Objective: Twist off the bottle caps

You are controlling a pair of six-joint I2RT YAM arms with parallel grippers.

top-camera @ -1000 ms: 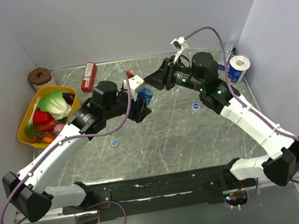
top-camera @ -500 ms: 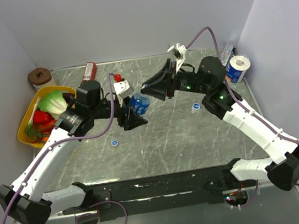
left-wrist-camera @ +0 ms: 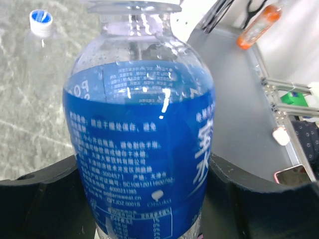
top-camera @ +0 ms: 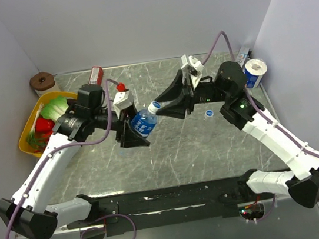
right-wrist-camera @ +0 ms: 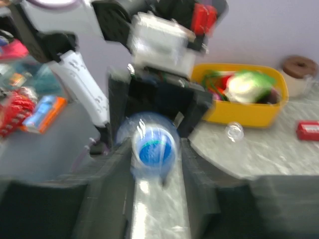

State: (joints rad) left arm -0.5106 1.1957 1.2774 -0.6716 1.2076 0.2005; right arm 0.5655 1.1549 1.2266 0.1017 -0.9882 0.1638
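Left gripper clamped round the blue-label bottle, held up right of the yellow basket, neck tipped away from it to offer the cap. Right gripper straddles that cap. Blurry view, can't tell whether it's pinching or loose.

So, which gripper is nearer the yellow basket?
Left. The left gripper, holding the bottle, sits right of the basket; the right gripper is farther right, at the bottle's cap end.

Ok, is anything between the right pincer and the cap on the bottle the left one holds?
Nothing visible. The right pincer straddles the cap, and the left pincer grips the bottle, pointing it that way.
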